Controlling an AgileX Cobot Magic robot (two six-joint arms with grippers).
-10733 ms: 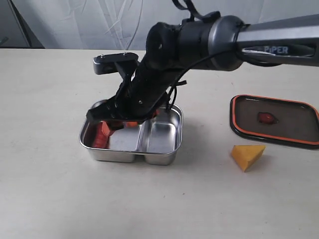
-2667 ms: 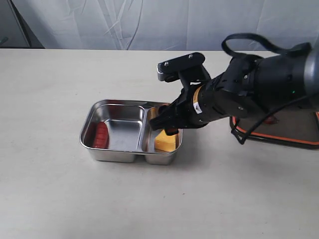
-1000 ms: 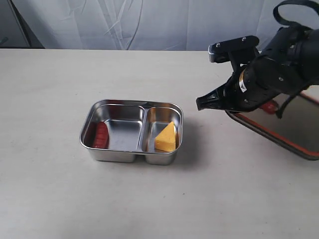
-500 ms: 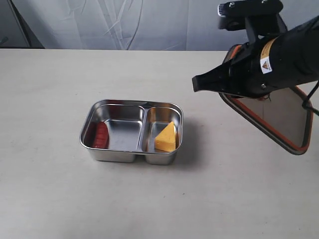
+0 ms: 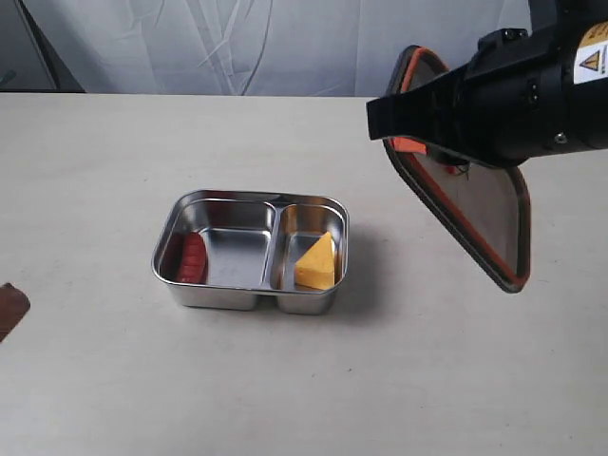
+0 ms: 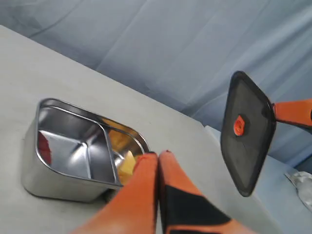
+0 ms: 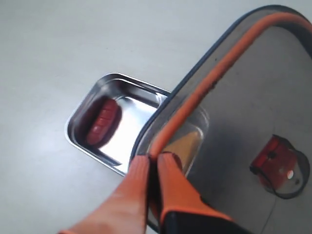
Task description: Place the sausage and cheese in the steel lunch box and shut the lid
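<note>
The right fingers (image 7: 139, 185) grasp the rim of the lid (image 5: 470, 204), tilted in the air beside the steel lunch box (image 5: 252, 198) on the tabletop (image 5: 95, 380), which holds the sausage (image 5: 194, 256) and the cheese (image 5: 317, 263), while the left fingers (image 6: 141, 180) are clenched, empty.

Your right gripper (image 7: 154, 160) has its jaws pinched tight on the rim of the lid (image 7: 243, 87), arm raised. Your left gripper (image 6: 158, 156) has fingers pressed together, nothing between them.
</note>
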